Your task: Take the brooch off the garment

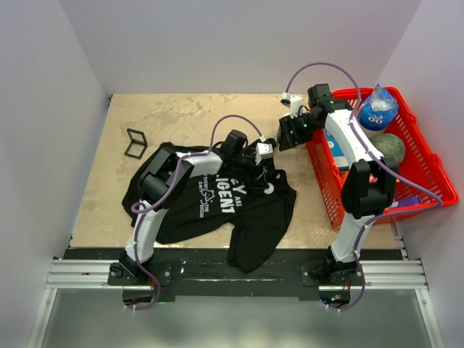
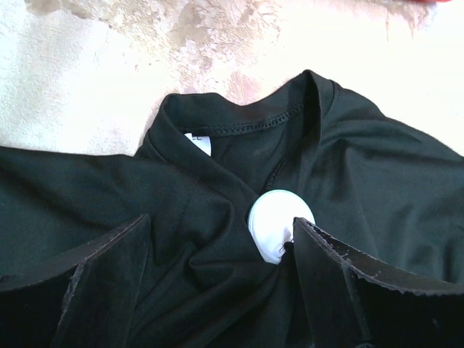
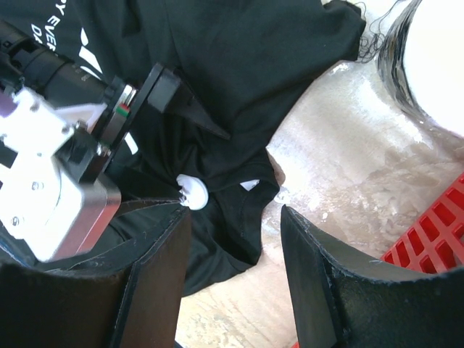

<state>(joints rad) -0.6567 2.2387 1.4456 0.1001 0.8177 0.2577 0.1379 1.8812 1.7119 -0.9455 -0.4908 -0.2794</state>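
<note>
Beige desk carries the garment, and its round white brooch sits just below the collar. Left pincer gapes wide, its 2 fingers flanking the brooch, gripping nothing. Right pincer hovers nearby, open and empty.

Pale lavender walls around a mottled tan tabletop

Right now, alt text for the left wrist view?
A white round disc sits on the black T-shirt just below its collar, between the left gripper's open jaws, close to one of them. Mottled beige tabletop shows beyond the collar.
</note>
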